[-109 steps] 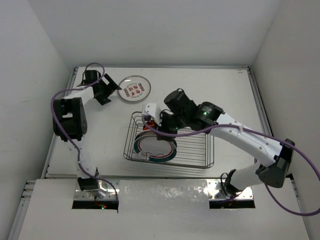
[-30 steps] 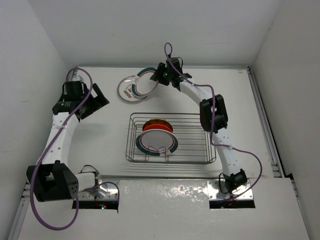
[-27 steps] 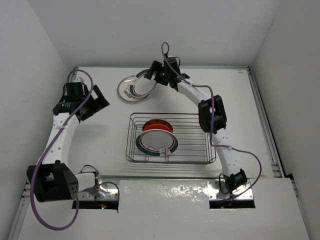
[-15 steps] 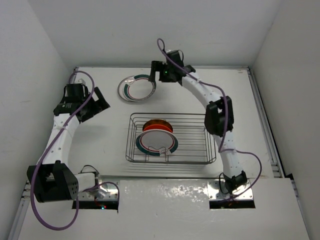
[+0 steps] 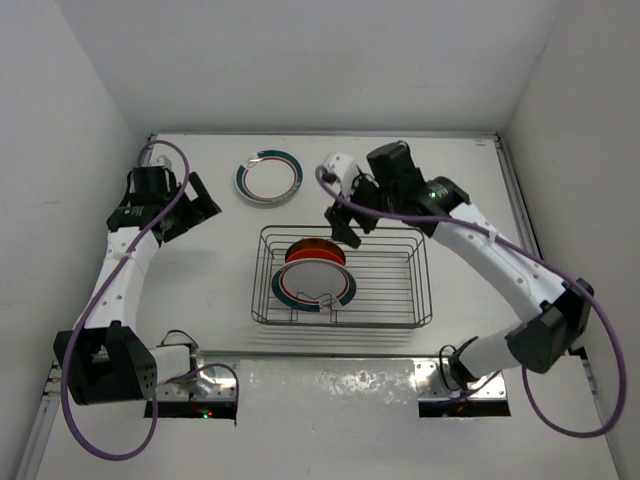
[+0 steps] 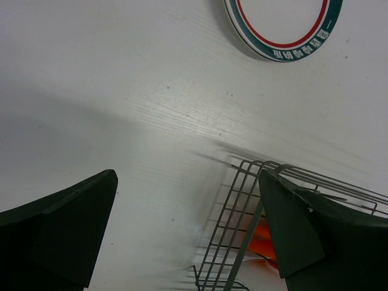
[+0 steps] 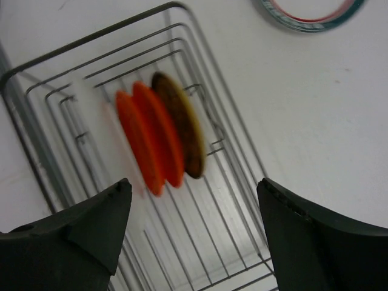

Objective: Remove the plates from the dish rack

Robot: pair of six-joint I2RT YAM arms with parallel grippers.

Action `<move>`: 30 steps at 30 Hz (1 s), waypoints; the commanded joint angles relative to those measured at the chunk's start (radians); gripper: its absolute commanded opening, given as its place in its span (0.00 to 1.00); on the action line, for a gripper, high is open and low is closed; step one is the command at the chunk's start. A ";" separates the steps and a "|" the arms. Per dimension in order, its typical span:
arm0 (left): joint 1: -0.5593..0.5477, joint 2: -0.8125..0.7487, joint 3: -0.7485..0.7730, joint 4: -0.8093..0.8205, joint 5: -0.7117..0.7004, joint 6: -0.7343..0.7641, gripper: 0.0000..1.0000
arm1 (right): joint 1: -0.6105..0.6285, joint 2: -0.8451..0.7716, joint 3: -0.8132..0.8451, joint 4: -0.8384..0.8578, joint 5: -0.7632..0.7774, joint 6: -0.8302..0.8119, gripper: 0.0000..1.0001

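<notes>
Both spread wide: left end effector, right end effector (neither holds anything).

The rack is thin dark metal wire with a dull sheen. Inside it the orange plates look like smooth plastic; the ringed plate beyond the rack is glossy. Under the rack the table is matt white, faintly grained like wood

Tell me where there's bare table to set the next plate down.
Bare table lies left of the dish rack, out to the left arm, and in the far right corner beyond the right arm. Crowded along the far side: the unloaded plate sits between the left tool and the right tool, which hangs open over the rack's far rim.
</notes>
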 commanded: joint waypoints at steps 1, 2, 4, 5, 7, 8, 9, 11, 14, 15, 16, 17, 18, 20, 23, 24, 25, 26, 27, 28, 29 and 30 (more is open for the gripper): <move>0.004 -0.026 -0.007 0.064 0.042 -0.007 1.00 | 0.071 -0.074 -0.110 0.016 -0.088 -0.136 0.80; 0.004 -0.028 -0.010 0.066 0.048 -0.005 1.00 | 0.090 -0.085 -0.130 0.035 -0.093 -0.135 0.78; 0.004 -0.029 -0.021 0.071 0.053 0.002 1.00 | 0.143 -0.105 -0.167 0.050 -0.089 -0.136 0.75; 0.004 -0.034 -0.026 0.074 0.054 0.004 1.00 | 0.159 -0.107 -0.177 0.067 -0.083 -0.135 0.74; 0.004 -0.038 -0.039 0.074 0.056 0.013 1.00 | 0.197 -0.096 -0.194 0.090 -0.043 -0.138 0.67; 0.004 -0.041 -0.049 0.075 0.059 0.018 1.00 | 0.216 -0.084 -0.201 0.096 -0.037 -0.141 0.64; 0.004 -0.044 -0.052 0.075 0.059 0.019 1.00 | 0.223 -0.076 -0.199 0.110 -0.032 -0.141 0.61; 0.004 -0.051 -0.064 0.075 0.057 0.022 1.00 | 0.240 -0.058 -0.191 0.116 -0.026 -0.141 0.57; 0.004 -0.054 -0.075 0.081 0.056 0.025 1.00 | 0.288 -0.009 -0.182 0.121 0.011 -0.141 0.54; 0.005 -0.054 -0.076 0.081 0.051 0.027 1.00 | 0.297 -0.004 -0.187 0.136 0.022 -0.141 0.52; 0.004 -0.054 -0.078 0.083 0.051 0.027 1.00 | 0.305 0.002 -0.190 0.147 0.029 -0.138 0.44; 0.005 -0.054 -0.079 0.084 0.051 0.028 1.00 | 0.321 0.007 -0.196 0.156 0.049 -0.135 0.38; 0.005 -0.054 -0.079 0.086 0.047 0.029 1.00 | 0.329 0.016 -0.207 0.171 0.065 -0.136 0.29; 0.004 -0.052 -0.079 0.088 0.043 0.030 1.00 | 0.345 0.019 -0.214 0.182 0.117 -0.136 0.21; 0.004 -0.051 -0.078 0.088 0.039 0.033 1.00 | 0.360 0.009 -0.195 0.185 0.155 -0.139 0.14; 0.005 -0.049 -0.079 0.089 0.037 0.035 1.00 | 0.366 0.001 -0.185 0.182 0.175 -0.142 0.11; 0.004 -0.049 -0.079 0.089 0.037 0.035 1.00 | 0.374 -0.017 -0.173 0.173 0.195 -0.147 0.08; 0.004 -0.048 -0.081 0.091 0.036 0.035 1.00 | 0.386 -0.027 -0.135 0.159 0.226 -0.154 0.04; 0.005 -0.046 -0.081 0.092 0.034 0.035 1.00 | 0.392 -0.034 -0.115 0.136 0.241 -0.156 0.04; 0.004 -0.044 -0.081 0.092 0.034 0.035 1.00 | 0.397 -0.050 -0.093 0.122 0.250 -0.159 0.03; 0.004 -0.043 -0.081 0.094 0.033 0.035 1.00 | 0.404 -0.059 -0.049 0.112 0.253 -0.158 0.03; 0.004 -0.040 -0.079 0.094 0.028 0.035 1.00 | 0.406 -0.065 -0.024 0.092 0.270 -0.151 0.02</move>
